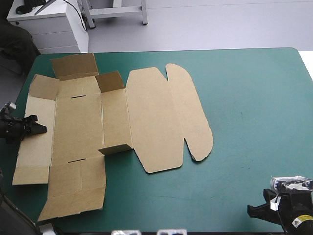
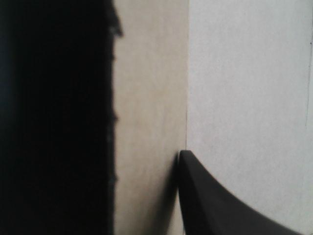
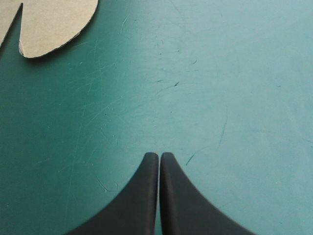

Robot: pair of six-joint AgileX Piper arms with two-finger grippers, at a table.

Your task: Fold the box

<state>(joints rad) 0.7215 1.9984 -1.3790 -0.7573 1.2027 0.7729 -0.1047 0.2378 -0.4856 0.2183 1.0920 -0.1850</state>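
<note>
- High view: the brown box lay opened out as one cut sheet on the left half of the table, and its rounded lid flaps reached the table's middle. Two small flaps stood up from the sheet; the rest looked flat.
- The left gripper was at the table's left edge, with its tip over the outer panel of the box.
- The right gripper was near the table's near right corner, well apart from the box.
- Left wrist view: one black finger pressed against the brown board along a crease. The other finger was hidden by the sheet, and the gripper was still partly open, with the box edge between. A dark area beside the board could not be identified.
- Right wrist view: the right gripper had both fingers together in a pointed arch and held nothing. It was over the bare teal-green cover, with one rounded box flap well ahead of it.
</note>
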